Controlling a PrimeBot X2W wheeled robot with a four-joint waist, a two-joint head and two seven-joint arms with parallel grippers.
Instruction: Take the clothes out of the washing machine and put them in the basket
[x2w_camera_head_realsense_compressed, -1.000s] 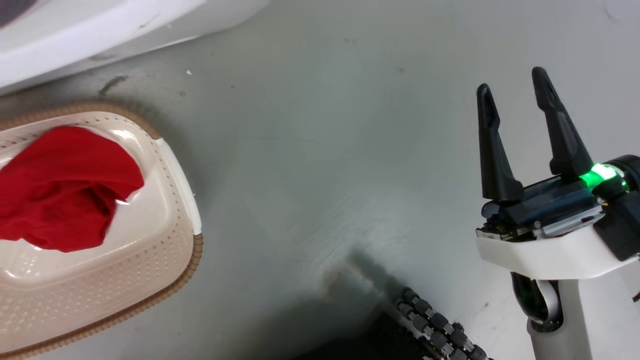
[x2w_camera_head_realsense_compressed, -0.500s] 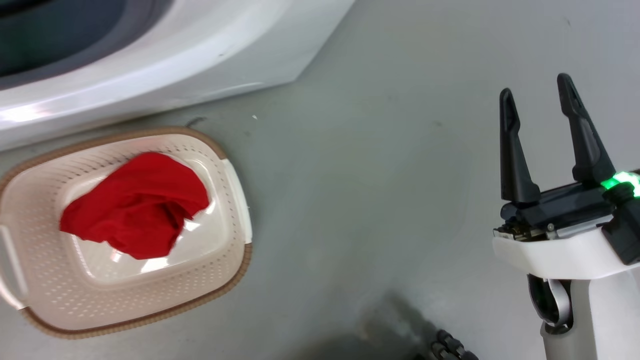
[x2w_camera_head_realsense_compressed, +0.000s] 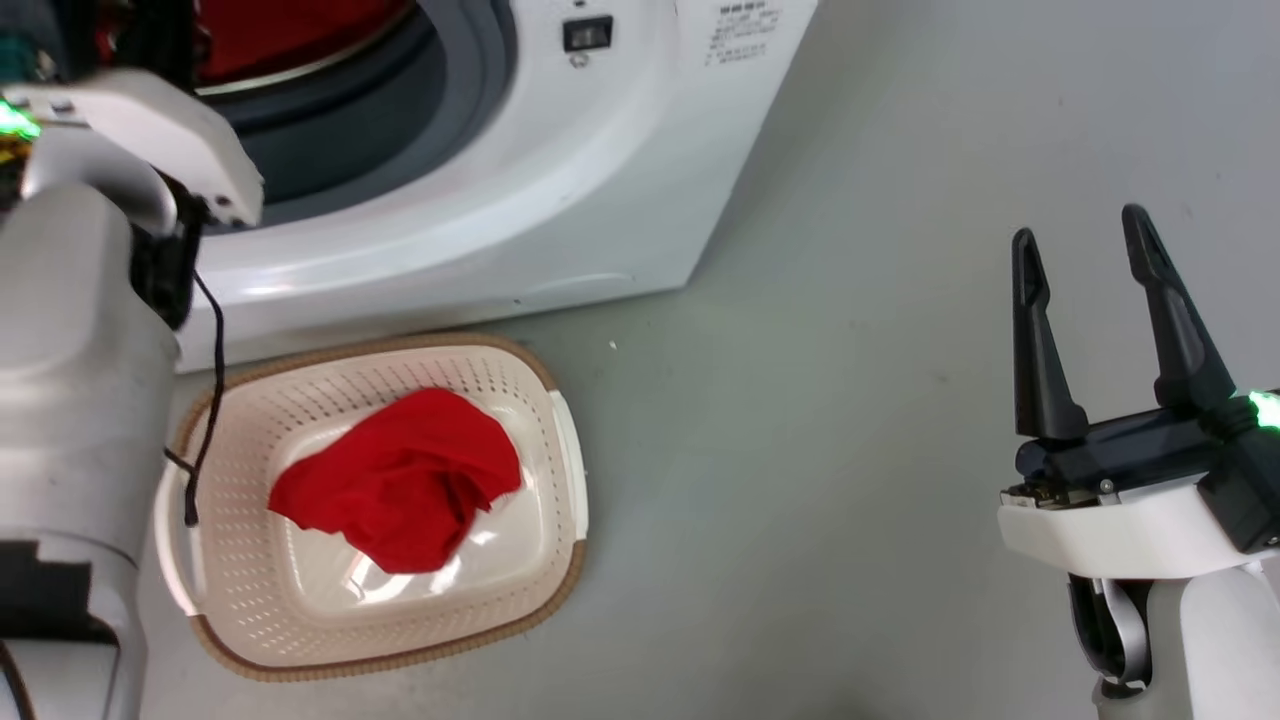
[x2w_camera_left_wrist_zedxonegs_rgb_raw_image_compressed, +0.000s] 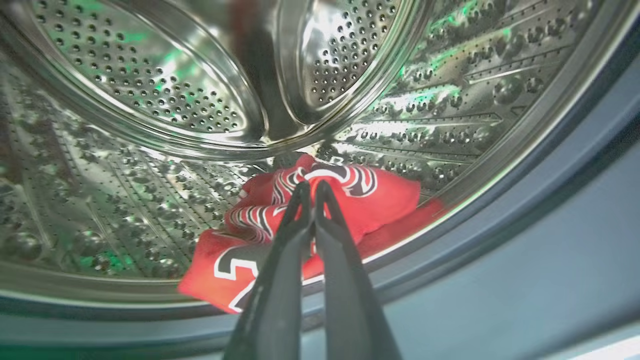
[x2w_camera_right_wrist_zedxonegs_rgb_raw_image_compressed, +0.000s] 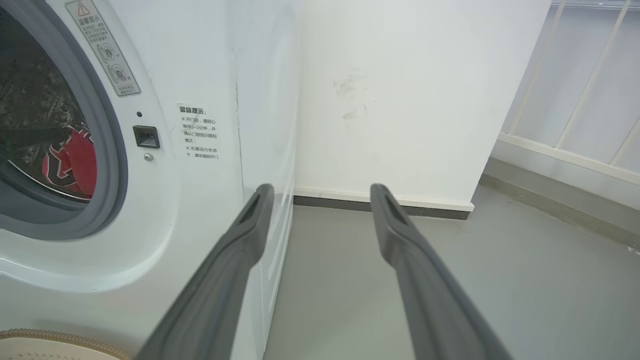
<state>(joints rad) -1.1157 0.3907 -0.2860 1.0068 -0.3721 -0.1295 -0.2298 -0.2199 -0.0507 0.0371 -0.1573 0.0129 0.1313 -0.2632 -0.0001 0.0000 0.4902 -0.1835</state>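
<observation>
The white washing machine (x2w_camera_head_realsense_compressed: 560, 180) stands with its port open. Inside the steel drum (x2w_camera_left_wrist_zedxonegs_rgb_raw_image_compressed: 150, 90) lies a red jersey (x2w_camera_left_wrist_zedxonegs_rgb_raw_image_compressed: 380, 200) with white-and-black trim. My left gripper (x2w_camera_left_wrist_zedxonegs_rgb_raw_image_compressed: 311, 184) is shut, and its tips overlap the jersey's striped edge. Whether they pinch the fabric I cannot tell. My left forearm (x2w_camera_head_realsense_compressed: 80, 400) reaches up into the port, where red cloth (x2w_camera_head_realsense_compressed: 280, 30) shows. A plain red garment (x2w_camera_head_realsense_compressed: 400, 480) sits in the cream basket (x2w_camera_head_realsense_compressed: 300, 620) in front of the machine. Over the floor at the right, my right gripper (x2w_camera_head_realsense_compressed: 1080, 225) is open and empty.
Grey floor (x2w_camera_head_realsense_compressed: 800, 450) stretches right of the basket. In the right wrist view, the machine's side (x2w_camera_right_wrist_zedxonegs_rgb_raw_image_compressed: 210, 200) meets a white wall (x2w_camera_right_wrist_zedxonegs_rgb_raw_image_compressed: 400, 100) with a dark baseboard, a pale railing (x2w_camera_right_wrist_zedxonegs_rgb_raw_image_compressed: 575, 75) at the far right, and the basket's rim (x2w_camera_right_wrist_zedxonegs_rgb_raw_image_compressed: 50, 335) at the bottom left.
The head camera has swung, so the basket and the machine slid right and down in the picture. The open port and my left arm came into view. The right gripper stays open.
</observation>
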